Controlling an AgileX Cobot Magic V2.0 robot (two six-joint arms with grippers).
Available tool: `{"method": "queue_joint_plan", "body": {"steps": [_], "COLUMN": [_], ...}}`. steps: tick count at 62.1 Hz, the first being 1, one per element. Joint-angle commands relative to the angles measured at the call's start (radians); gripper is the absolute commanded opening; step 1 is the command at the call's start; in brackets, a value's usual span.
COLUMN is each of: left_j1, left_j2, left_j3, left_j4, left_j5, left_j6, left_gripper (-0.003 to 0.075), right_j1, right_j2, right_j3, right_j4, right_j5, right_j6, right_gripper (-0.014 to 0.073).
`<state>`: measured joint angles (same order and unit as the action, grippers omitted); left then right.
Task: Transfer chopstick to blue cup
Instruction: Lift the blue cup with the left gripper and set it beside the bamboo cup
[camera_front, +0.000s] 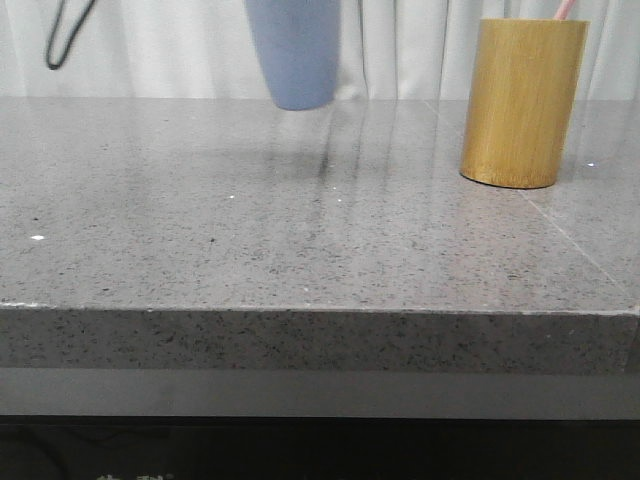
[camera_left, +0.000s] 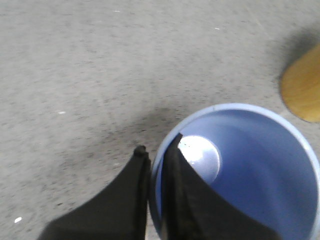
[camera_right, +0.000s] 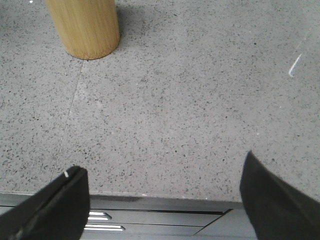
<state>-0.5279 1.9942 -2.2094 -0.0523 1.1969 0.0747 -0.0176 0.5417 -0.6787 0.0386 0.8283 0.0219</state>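
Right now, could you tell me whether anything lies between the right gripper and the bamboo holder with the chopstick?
Nothing visible does. Bare table lies between the open right gripper and the bamboo holder, where the chopstick pokes out.

Even, soft light; left wrist view blurred, shadows faint.

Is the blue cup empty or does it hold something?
Empty: the left wrist view looks into the blue cup, showing only its bare bottom.

We are finding no readable text, label, brand, number or sign on anything here; at the bottom edge of the front view we are seeing faint pale marks, too small and cut off to read.
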Motion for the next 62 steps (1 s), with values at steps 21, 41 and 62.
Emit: {"method": "queue_joint_plan", "body": {"steps": [21, 41, 62], "left_j1": [-0.086, -0.085, -0.085], "left_j2": [0.041, 0.064, 0.064], "left_j3": [-0.075, -0.075, -0.075], "left_j4": [-0.035, -0.035, -0.035], "left_j5": [-0.052, -0.048, -0.054], "left_j6": [-0.01, -0.01, -0.01], "left_gripper": [-0.0019, -0.0018, 0.021], "right_j1": [-0.003, -0.003, -0.003], "right_j2": [0.01, 0.01, 0.01], "right_j3": [-0.032, -0.032, -0.032], "right_j4": [0.005, 0.005, 0.005], "right_j5": [-0.057, -0.053, -0.053], "right_j6": [-0.007, -0.007, -0.007], "right_gripper": [0.0622, 0.0622, 0.0622]}}
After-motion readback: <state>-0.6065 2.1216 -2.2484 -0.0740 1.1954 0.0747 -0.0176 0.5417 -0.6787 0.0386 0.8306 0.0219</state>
